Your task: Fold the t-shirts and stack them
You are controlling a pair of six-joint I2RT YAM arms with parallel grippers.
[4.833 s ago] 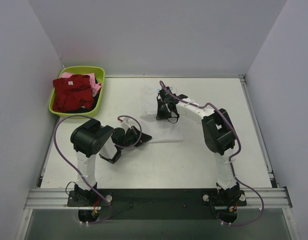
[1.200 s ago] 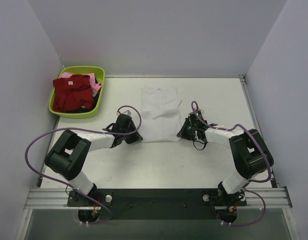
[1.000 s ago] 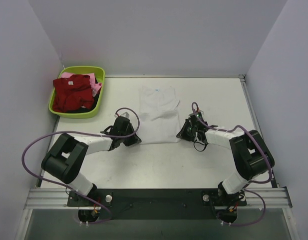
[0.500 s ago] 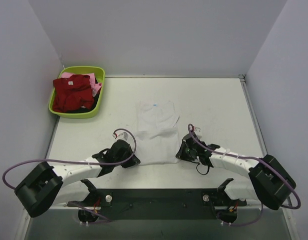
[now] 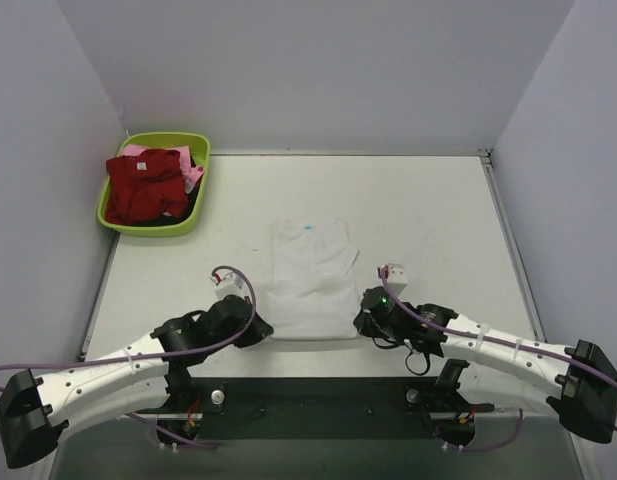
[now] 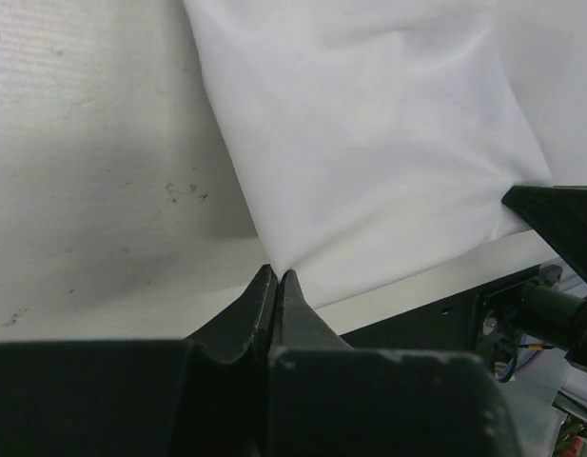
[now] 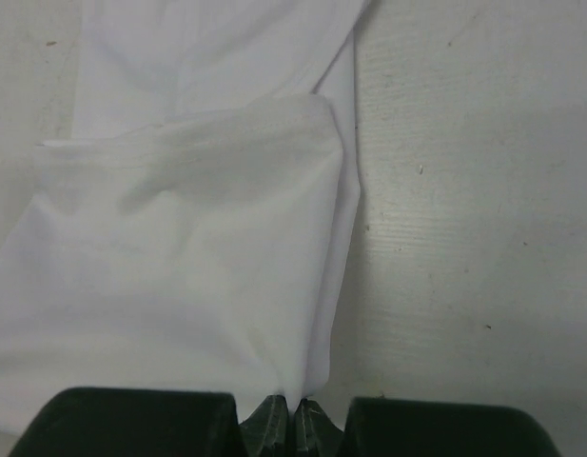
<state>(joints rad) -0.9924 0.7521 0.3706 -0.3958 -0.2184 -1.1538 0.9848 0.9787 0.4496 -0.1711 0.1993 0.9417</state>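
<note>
The white t-shirt (image 5: 310, 278) lies near the table's front edge with its near end held up off the table, sides folded in, its blue neck label (image 5: 309, 227) at the far end. My left gripper (image 5: 258, 330) is shut on its near left corner (image 6: 279, 269). My right gripper (image 5: 362, 322) is shut on its near right corner (image 7: 298, 395). In the left wrist view the white t-shirt (image 6: 369, 143) stretches away from the jaws, and in the right wrist view a folded-in sleeve (image 7: 226, 162) lies on top. A dark red t-shirt (image 5: 146, 185) and a pink one (image 5: 192, 176) sit crumpled in the basin.
The lime-green basin (image 5: 200, 150) stands at the back left by the wall. The black base rail (image 5: 318, 395) runs along the near edge just behind both grippers. Grey walls close in the left, back and right sides.
Both grippers have drawn the white t-shirt toward the near edge of the table, each still pinching a bottom corner. The arms are now stretched low along the front.
</note>
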